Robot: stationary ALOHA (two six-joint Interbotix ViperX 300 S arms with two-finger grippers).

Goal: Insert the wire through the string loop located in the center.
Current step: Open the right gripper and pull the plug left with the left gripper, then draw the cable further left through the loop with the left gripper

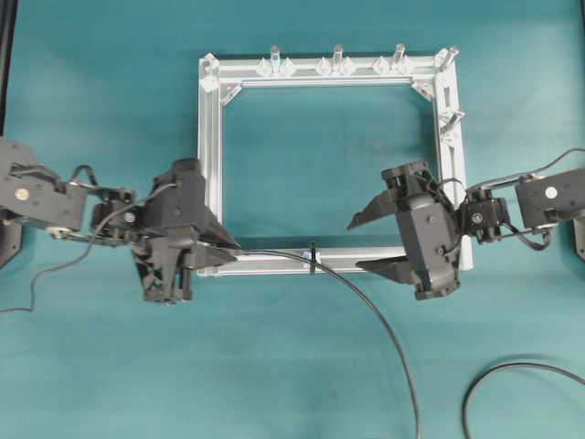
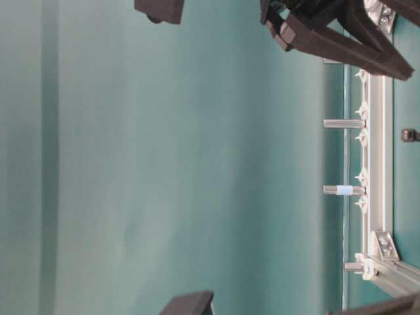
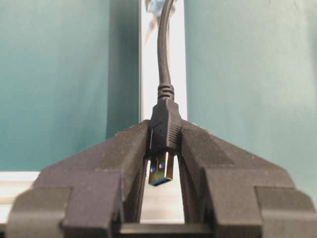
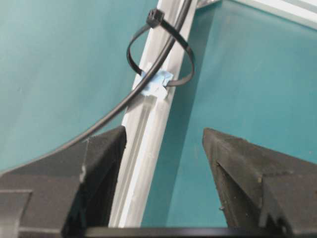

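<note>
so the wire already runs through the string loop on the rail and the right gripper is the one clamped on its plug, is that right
Not quite. The wire does run through the string loop on the rail, but the left gripper is the one clamped on the plug, as the left wrist view shows. The right gripper stands open and empty in the right wrist view.
</note>
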